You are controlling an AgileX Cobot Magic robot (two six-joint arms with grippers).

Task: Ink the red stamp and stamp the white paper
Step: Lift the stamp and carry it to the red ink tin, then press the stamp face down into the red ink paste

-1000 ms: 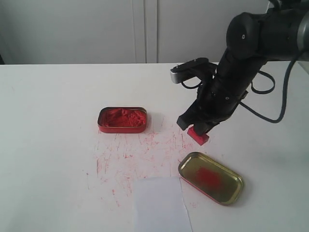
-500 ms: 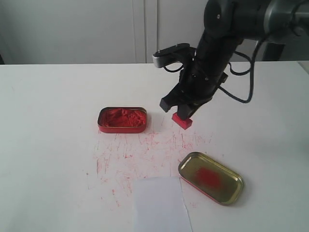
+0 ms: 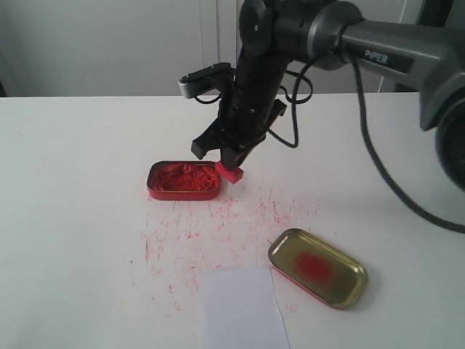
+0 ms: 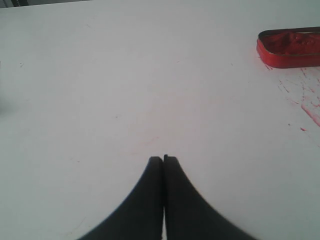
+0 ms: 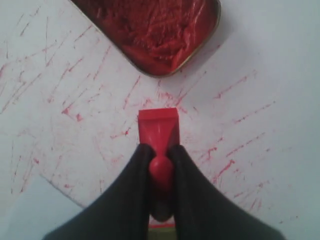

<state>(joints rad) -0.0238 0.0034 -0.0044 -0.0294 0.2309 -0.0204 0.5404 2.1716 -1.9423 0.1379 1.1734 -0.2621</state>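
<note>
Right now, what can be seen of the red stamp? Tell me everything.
The red stamp is a small, bright red, glossy plastic piece: a square block base with a short rounded knob. The right gripper is shut on the knob, with black fingers on either side, so the base hangs face down, slightly tilted. It is just beside the end of the open red ink tin, over the red-speckled table, apparently touching neither. Its printing face is hidden.
</note>
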